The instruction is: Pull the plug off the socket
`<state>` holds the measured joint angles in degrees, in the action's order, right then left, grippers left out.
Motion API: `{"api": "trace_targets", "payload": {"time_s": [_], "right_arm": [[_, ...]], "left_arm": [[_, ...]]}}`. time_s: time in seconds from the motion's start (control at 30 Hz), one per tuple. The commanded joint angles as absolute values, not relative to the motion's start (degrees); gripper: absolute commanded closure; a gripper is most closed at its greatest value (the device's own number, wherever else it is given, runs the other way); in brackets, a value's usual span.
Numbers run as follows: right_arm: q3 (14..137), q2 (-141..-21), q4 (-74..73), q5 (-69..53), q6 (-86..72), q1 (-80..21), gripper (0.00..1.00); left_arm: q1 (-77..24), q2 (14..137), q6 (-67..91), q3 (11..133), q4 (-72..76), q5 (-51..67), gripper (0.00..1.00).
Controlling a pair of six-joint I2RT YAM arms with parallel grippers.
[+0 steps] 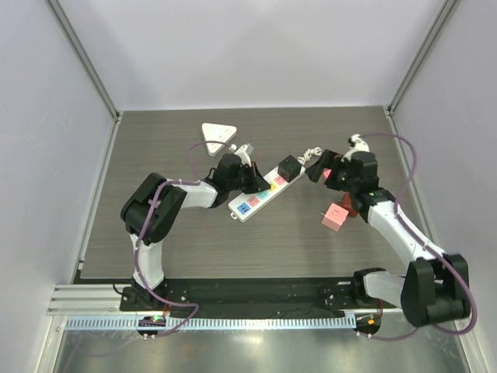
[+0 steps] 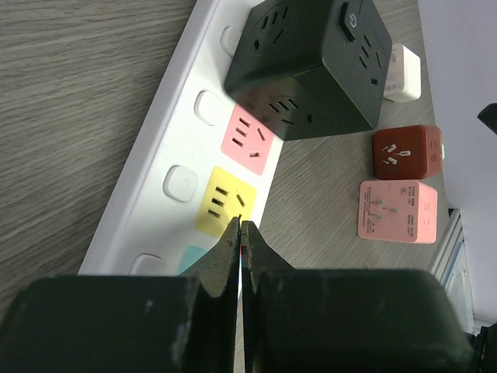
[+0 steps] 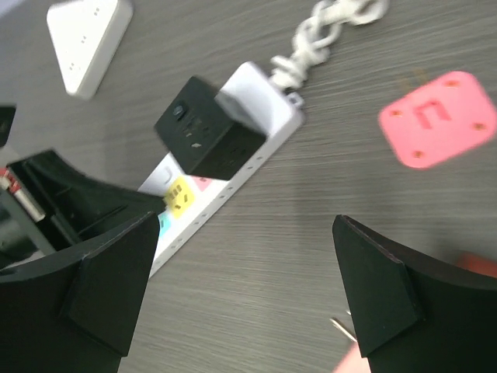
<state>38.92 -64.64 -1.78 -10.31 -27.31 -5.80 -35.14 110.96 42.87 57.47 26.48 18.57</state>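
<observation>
The black cube plug (image 1: 289,165) looks rigid, light and smooth-sided: take its opposite flat faces. Right jaws gape wide; left jaws are pinched together over the power strip (image 1: 264,192).

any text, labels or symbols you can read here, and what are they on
Power symbol, no words: on the button of the black cube adapter.
Raised mark like "E": on the pink block, right wrist view.
Fine print on the pink cube: too small to read.
Nothing else legible.
</observation>
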Motion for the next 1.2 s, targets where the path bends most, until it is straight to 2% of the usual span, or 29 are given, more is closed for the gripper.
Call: {"api": "trace_targets", "payload": {"time_s": [0.0, 0.27, 0.53, 0.7, 1.17], "right_arm": [[45.0, -69.9, 2.3, -6.3, -21.8, -11.1, 0.00], [53.4, -80.2, 2.0, -5.4, -9.6, -15.7, 0.00], [55.3, -84.7, 3.9, -15.1, 1.0, -16.7, 0.00], [62.1, -90.9, -4.4, -14.6, 2.8, -17.0, 0.00], [60.7, -96.1, -0.4, -11.8, 4.7, -18.8, 0.03]], "left_arm": [[-35.9, 113.0, 42.1, 59.7, 29.0, 19.7, 1.00], [-36.2, 113.5, 41.8, 59.5, 29.7, 19.7, 0.99], [-36.1, 114.1, 42.5, 60.5, 27.8, 18.7, 0.99], [-36.2, 114.8, 42.8, 61.3, 27.4, 19.5, 0.99], [-36.0, 115.8, 42.4, 64.2, 24.7, 21.3, 0.98]]}}
